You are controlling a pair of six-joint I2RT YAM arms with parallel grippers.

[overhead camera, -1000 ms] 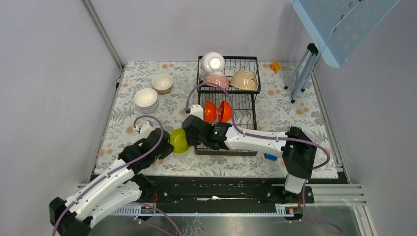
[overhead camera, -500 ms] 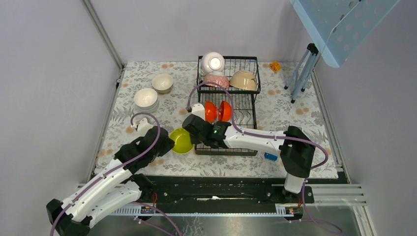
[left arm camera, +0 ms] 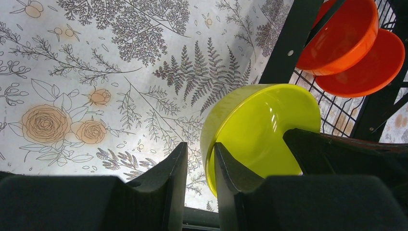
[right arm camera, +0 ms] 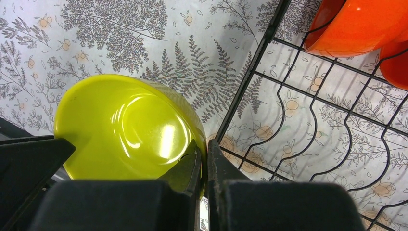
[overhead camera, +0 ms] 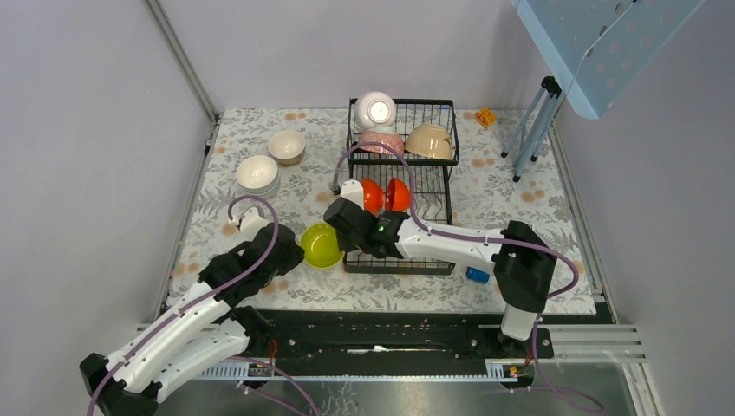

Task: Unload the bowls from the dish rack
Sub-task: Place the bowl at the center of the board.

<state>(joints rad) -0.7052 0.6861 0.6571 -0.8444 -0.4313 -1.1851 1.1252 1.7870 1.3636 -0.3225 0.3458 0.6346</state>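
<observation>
The yellow-green bowl (overhead camera: pixel 321 245) hangs just left of the black wire dish rack (overhead camera: pixel 442 108). My right gripper (overhead camera: pixel 340 236) is shut on its right rim, which shows in the right wrist view (right arm camera: pixel 203 147) with the bowl (right arm camera: pixel 125 130). My left gripper (overhead camera: pixel 293 253) is open and straddles the bowl's left rim (left arm camera: pixel 199 151), with a gap on the outer side of the bowl (left arm camera: pixel 260 125). Two orange-red bowls (overhead camera: pixel 386 196) stand on edge in the lower tray. A white bowl (overhead camera: pixel 375 109), a pink-patterned bowl (overhead camera: pixel 381 140) and a beige bowl (overhead camera: pixel 431 140) sit in the upper basket.
A cream bowl (overhead camera: pixel 286 146) and a white bowl stack (overhead camera: pixel 257 173) sit on the floral mat at the left. A small blue block (overhead camera: pixel 477 276) lies near the rack's front right. A small orange toy (overhead camera: pixel 485 117) and grey stand legs (overhead camera: pixel 530 130) are at the back right.
My left gripper has opened a little at the bowl's left rim. The bowl and my right gripper have shifted slightly away from the near edge.
</observation>
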